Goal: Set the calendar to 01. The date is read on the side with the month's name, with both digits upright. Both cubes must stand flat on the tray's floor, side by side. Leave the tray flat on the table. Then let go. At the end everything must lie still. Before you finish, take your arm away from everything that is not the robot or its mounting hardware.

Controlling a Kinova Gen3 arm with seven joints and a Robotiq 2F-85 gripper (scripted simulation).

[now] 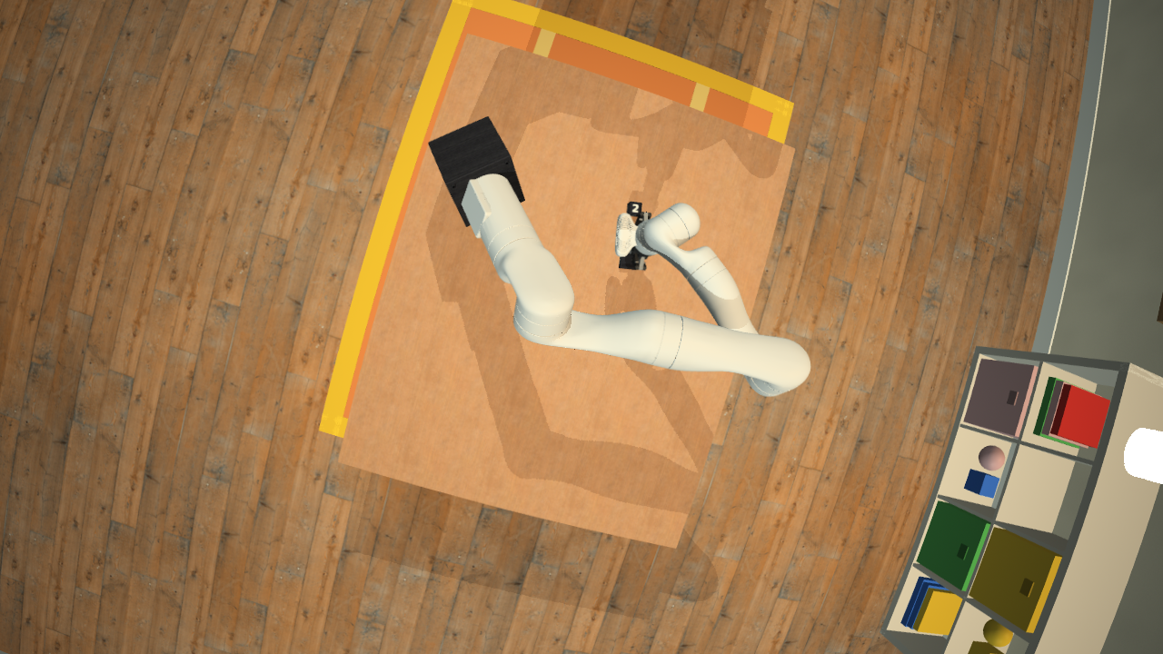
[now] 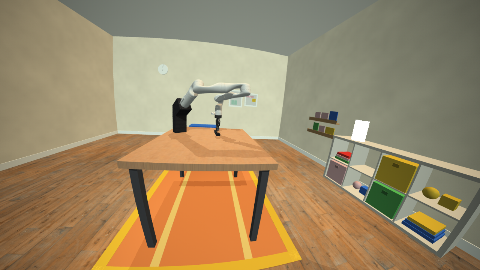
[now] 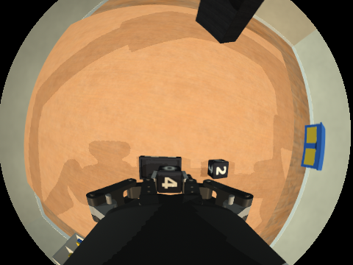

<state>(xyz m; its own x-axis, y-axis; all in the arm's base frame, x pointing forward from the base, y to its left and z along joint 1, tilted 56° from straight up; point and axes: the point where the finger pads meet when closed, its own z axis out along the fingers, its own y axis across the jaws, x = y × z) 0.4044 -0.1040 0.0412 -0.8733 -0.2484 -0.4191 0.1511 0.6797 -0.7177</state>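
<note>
Clamping the "4" cube [image 3: 169,182], gripper [image 3: 169,191] hovers above tray [image 3: 160,164].

Shelf unit [image 2: 401,152] w/ bins, orange rug [image 2: 201,215], clock [image 2: 162,69].
</note>
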